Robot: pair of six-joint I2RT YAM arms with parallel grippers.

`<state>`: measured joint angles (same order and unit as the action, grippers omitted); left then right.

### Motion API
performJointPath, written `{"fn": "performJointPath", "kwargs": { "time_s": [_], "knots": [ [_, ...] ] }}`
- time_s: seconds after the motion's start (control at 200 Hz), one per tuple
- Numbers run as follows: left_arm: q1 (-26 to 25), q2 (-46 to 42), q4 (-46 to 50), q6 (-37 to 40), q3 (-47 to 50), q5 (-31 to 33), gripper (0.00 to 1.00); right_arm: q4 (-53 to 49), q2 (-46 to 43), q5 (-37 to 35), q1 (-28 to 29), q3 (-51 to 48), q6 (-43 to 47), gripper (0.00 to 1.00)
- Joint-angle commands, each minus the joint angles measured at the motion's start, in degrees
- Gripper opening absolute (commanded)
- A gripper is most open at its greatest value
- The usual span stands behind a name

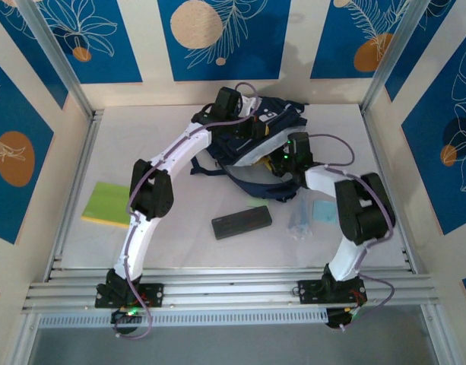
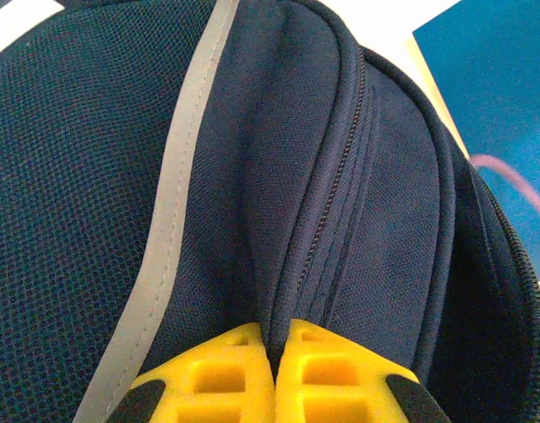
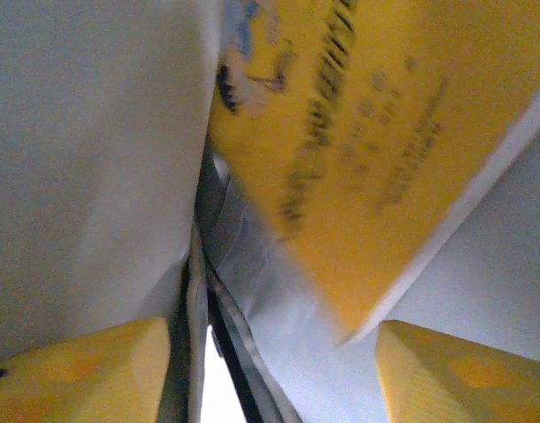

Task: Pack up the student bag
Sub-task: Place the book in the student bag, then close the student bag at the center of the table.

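Close in, a black case (image 1: 242, 222) lies on the surface (image 1: 179, 243). Farther back, centre, sits the student bag (image 1: 280, 115), likely soft and floppy. The left tool (image 2: 274, 351) pinches its fabric beside the zipper (image 2: 336, 194), a sensible hold; the right tool (image 3: 271, 374), spread, appears inside, by a yellow book (image 3: 375, 132).

Navy woven student bag (image 2: 76, 176) with a pale grey stripe (image 2: 177, 203), lime-green pad (image 1: 107, 204), black case (image 1: 241, 221), blue leaf-patterned wall panels (image 1: 217, 34)
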<state>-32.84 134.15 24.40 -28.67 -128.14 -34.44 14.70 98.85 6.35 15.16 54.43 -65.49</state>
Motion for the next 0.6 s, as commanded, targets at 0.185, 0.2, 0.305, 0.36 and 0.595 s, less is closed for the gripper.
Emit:
{"fn": "performJointPath", "kwargs": {
  "time_s": [0.185, 0.2, 0.305, 0.36, 0.595],
  "knots": [
    [-0.29, -4.37, -6.93, -2.33, 5.31, -0.41, 0.0, -42.45, -25.74, -4.94, -0.85, -1.54, 20.6, 0.79],
    [-0.33, -4.43, -7.11, -2.38, 5.67, -0.39, 0.0, -43.57, -26.61, -5.39, -0.91, -1.46, 21.15, 0.79],
    [-0.56, -5.57, -8.8, -3.48, 8.36, -0.38, 0.0, -48.27, -32.39, -7.83, -0.92, 0.22, 24.39, 0.79],
    [-0.56, -6.61, -9.59, -4.34, 10.46, -0.41, 0.0, -48.48, -33.97, -7.72, -0.75, 1.61, 25.55, 0.79],
    [1.15, -22.91, -15.67, -6.45, 33.9, 9.19, 0.7, -38.82, -28.88, -1.75, 3.71, 7.51, 28.57, 0.8]
  ]
}}
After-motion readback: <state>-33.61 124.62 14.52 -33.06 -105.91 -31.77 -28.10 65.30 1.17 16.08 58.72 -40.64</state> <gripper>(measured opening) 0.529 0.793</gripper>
